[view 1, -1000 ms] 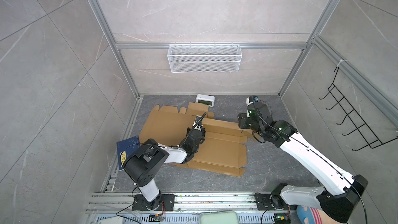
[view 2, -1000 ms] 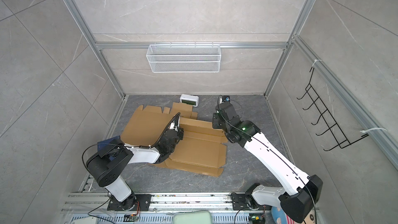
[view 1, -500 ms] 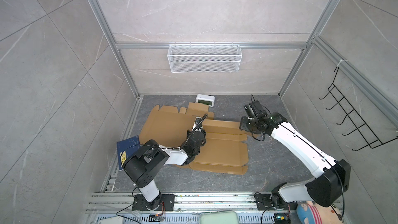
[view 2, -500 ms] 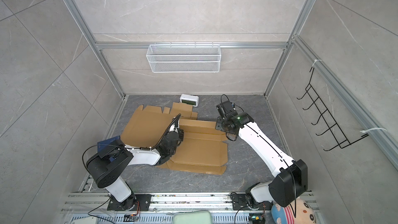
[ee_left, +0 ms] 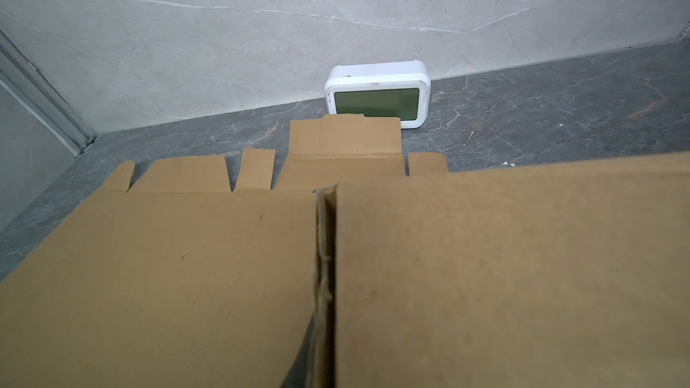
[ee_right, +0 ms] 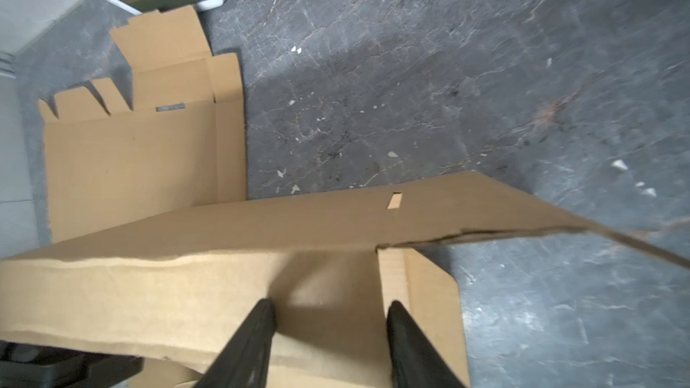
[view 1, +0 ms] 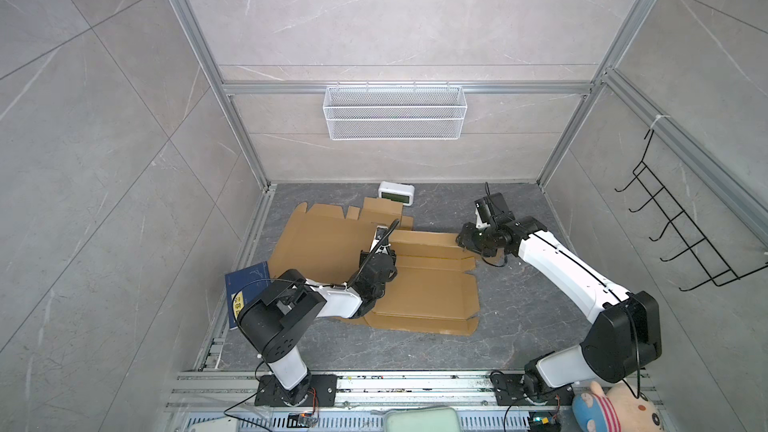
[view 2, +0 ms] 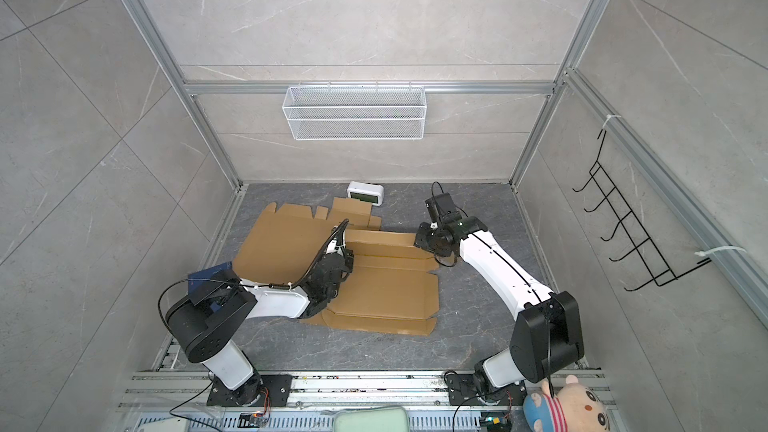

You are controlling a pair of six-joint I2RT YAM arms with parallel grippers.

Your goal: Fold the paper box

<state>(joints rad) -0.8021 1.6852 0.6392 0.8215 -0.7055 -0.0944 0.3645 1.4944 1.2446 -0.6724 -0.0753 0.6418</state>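
Cardboard, brown and corrugated, is lying unfolded as a box blank (view 1: pixel 424 284) across the middle of the dark marbled tabletop (view 1: pixel 532 326), its right panel tilting up at the far edge; the left gripper (view 1: pixel 384 261) is sitting at that panel's cut edge, jaws pressed together, though the cardboard is hiding whether they are pinching it; the right gripper (ee_right: pixel 331 306) is hovering over the panel's far right corner, jaws spread above the cardboard; a white digital clock (ee_left: pixel 377 102) is standing against the back wall just behind a flap, its screen showing blank; a blue book (view 1: pixel 245 288) is lying at the left rim, its yellow label too small to read.
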